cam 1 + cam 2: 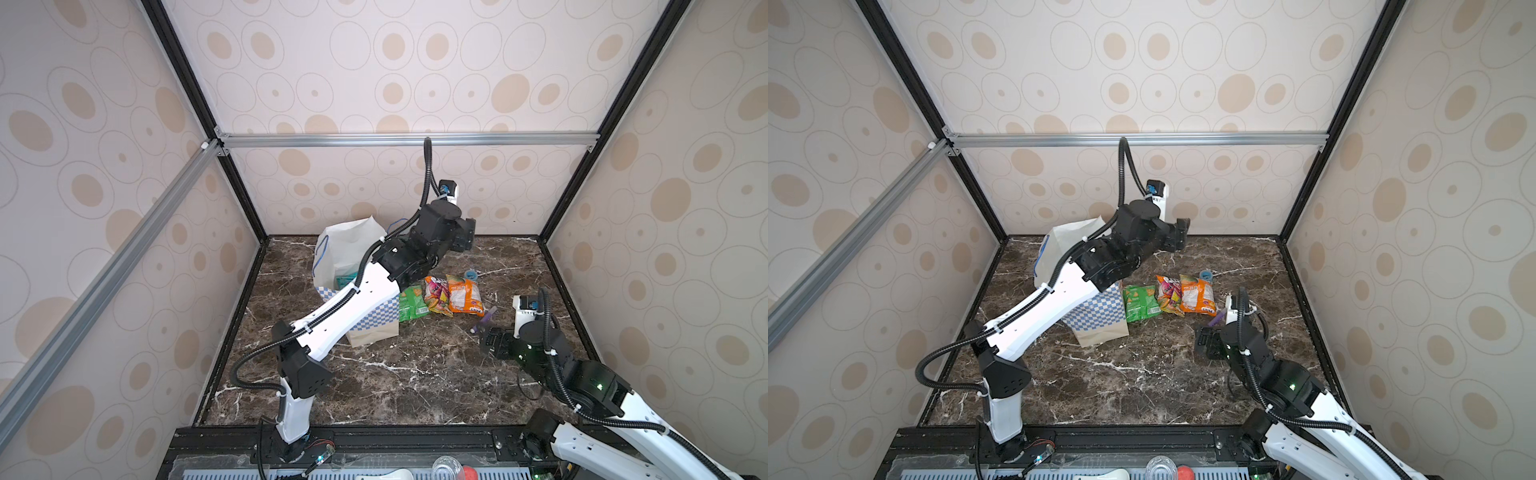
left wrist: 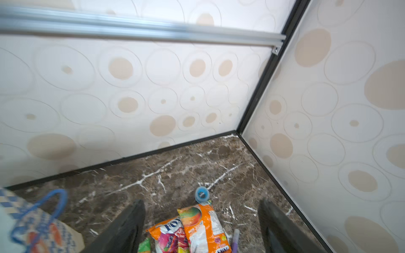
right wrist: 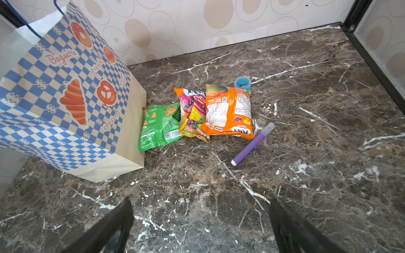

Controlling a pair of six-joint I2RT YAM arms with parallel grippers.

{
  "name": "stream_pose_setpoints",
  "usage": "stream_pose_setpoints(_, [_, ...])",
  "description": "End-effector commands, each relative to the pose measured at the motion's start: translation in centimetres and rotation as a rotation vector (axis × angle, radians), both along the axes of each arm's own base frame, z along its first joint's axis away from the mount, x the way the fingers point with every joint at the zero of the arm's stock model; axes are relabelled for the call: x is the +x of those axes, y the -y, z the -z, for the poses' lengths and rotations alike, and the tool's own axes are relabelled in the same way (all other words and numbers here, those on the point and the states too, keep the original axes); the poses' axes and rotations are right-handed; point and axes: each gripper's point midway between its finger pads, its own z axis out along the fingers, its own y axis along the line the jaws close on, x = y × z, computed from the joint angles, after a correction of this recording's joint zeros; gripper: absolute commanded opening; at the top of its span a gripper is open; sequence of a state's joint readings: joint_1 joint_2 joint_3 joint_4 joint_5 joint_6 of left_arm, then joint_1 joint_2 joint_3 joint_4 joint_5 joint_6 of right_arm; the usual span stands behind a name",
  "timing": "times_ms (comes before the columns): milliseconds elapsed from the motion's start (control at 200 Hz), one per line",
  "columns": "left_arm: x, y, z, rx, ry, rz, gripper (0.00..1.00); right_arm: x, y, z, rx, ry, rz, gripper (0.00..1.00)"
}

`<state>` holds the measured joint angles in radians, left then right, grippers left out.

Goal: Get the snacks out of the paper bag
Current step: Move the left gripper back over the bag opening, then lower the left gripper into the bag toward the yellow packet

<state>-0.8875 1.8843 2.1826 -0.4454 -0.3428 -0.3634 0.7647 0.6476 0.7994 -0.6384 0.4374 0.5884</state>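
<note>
Standing left of centre in both top views, the paper bag point(image 1: 376, 322) is upright on the marble table point(image 1: 395, 386), checkered face toward the packets. In a top view its open mouth shows a teal packet point(image 1: 345, 279) lying inside.

Three snacks lie in a row on the table just right of the bag. The green packet point(image 3: 160, 128) rests against the bag's lower side. Next to it is a pink-and-yellow packet point(image 3: 192, 114), and then the orange packet point(image 3: 228, 111), whose edge overlaps its neighbour. A small blue tape roll point(image 3: 242, 82) sits at the orange packet's upper right corner, and a purple pen point(image 3: 252, 144) lies slanted just to its lower right.

The left gripper point(image 2: 201, 201) hangs raised in the upper middle of the top views, above the far end of the row. Its fingers point(image 2: 131, 227) are spread wide and grasp nothing.

The right gripper point(image 3: 200, 200) sits at the lower right of the top views, raised well above the marble — fingers released, wide apart and empty, close by the pen in those views.
</note>
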Motion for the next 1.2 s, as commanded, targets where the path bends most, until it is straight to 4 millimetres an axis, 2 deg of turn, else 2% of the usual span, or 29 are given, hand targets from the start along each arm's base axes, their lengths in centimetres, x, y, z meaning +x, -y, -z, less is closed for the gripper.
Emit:
stream_pose_setpoints(0, [-1.0,-4.6,-4.5,0.033,0.110,-0.117,0.82,0.9,-1.7,-3.3,0.046,0.082,-0.053,1.00])
stream_pose_setpoints(70, [-1.2,-6.2,-4.8,0.058,0.124,-0.165,0.83,1.4,-3.1,-4.8,0.063,0.112,-0.102,1.00])
stream_pose_setpoints(180, [-1.0,-8.8,-4.1,0.115,0.108,-0.254,0.84,2.0,-6.0,-7.4,0.092,0.163,-0.223,1.00])
stream_pose_setpoints(330, [0.2,-11.6,-1.6,0.160,0.041,-0.325,0.84,2.7,-10.1,-11.2,0.125,0.234,-0.385,1.00])
stream_pose_setpoints(465, [1.4,-14.0,1.1,0.177,-0.034,-0.379,0.85,3.4,-12.7,-13.0,0.148,0.260,-0.470,1.00])
stream_pose_setpoints(575, [2.5,-17.1,4.0,0.200,-0.108,-0.473,0.86,3.6,-13.8,-12.9,0.156,0.237,-0.503,1.00])
stream_pose_setpoints(710, [3.5,-19.9,7.6,0.201,-0.185,-0.516,0.86,3.5,-14.0,-11.7,0.141,0.194,-0.513,1.00])
stream_pose_setpoints(895, [4.5,-21.1,11.6,0.161,-0.275,-0.467,0.82,3.3,-13.4,-10.3,0.126,0.152,-0.493,1.00])
stream_pose_setpoints(1195, [5.6,-22.6,16.9,0.185,-0.388,-0.465,0.81,3.1,-13.4,-10.4,0.144,0.146,-0.491,1.00])
